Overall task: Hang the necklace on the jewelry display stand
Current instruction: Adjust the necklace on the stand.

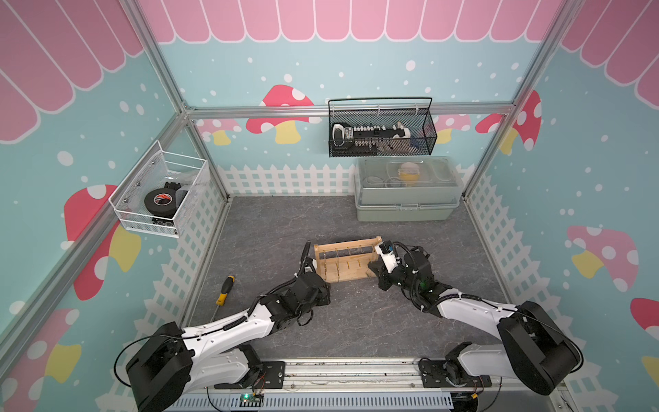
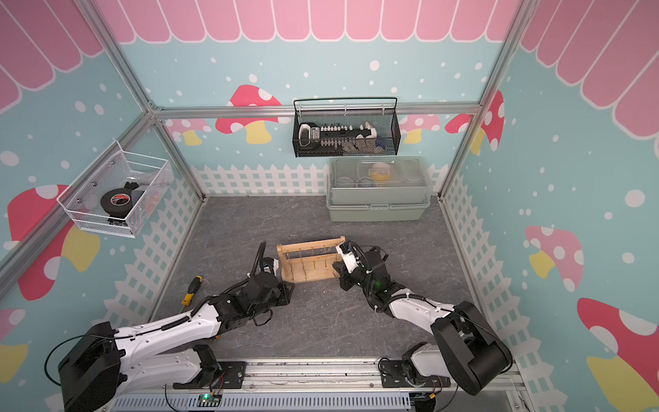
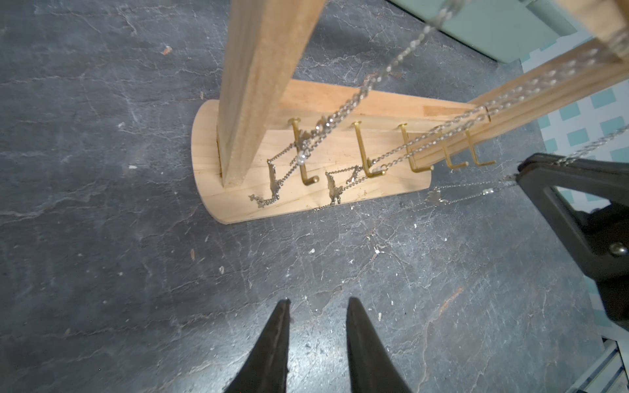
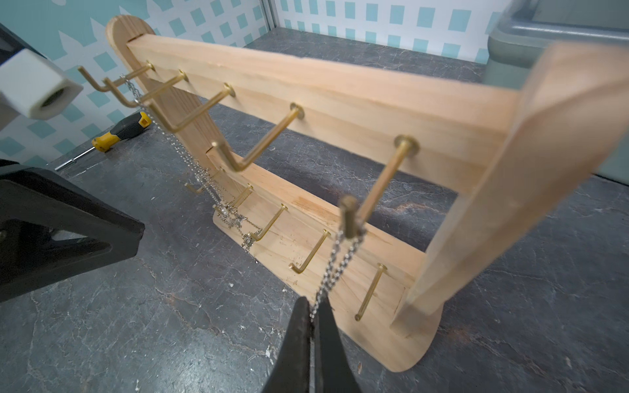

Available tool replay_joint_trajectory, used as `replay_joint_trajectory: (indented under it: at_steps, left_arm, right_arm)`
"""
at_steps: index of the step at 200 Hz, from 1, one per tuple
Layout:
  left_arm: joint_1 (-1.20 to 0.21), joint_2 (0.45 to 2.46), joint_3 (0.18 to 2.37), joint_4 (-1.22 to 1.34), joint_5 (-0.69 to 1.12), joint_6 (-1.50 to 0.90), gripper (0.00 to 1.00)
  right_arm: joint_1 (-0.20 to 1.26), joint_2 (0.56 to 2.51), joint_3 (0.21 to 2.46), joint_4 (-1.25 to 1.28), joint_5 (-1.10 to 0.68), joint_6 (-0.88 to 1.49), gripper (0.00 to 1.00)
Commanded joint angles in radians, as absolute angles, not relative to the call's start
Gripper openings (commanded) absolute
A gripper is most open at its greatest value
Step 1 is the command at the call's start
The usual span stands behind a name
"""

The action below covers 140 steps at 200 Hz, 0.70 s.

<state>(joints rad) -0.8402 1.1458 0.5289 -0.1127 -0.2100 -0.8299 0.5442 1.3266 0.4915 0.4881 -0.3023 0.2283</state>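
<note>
The jewelry display stand, a light wooden rack with gold hooks, stands mid-table between both arms. My right gripper is shut on the silver necklace. Its chain loops over the nearest top hook and runs down into the jaws. In a top view the right gripper sits at the stand's right end. Another chain with a pearl hangs from a hook at the left end. My left gripper hovers open and empty over the mat, just in front of the stand's left end.
A yellow-and-black screwdriver lies on the mat left of the left arm. A grey-green lidded box stands at the back right. A black wire basket and a white mesh basket hang on the walls.
</note>
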Motion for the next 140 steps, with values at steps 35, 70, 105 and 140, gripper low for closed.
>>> replay_joint_trajectory:
  at_steps: [35,70,105,140]
  left_arm:
    - [-0.842,1.129,0.539,-0.121,-0.237,-0.825,0.29]
    - [-0.842,1.136,0.538,-0.105,-0.219,-0.828,0.29]
    - [-0.869,1.159,0.551,-0.060,-0.199,-0.841,0.29]
    - [-0.963,1.200,0.577,-0.002,-0.271,-0.849,0.29]
  right_arm:
    - [0.556,1.280,0.497,0.476,-0.280,0.243,0.10]
    - [0.555,1.224,0.486,0.407,-0.249,0.219,0.13]
    - [0.554,1.221,0.478,0.396,-0.224,0.214,0.10]
    - [0.532,1.162,0.451,0.361,-0.185,0.210,0.10]
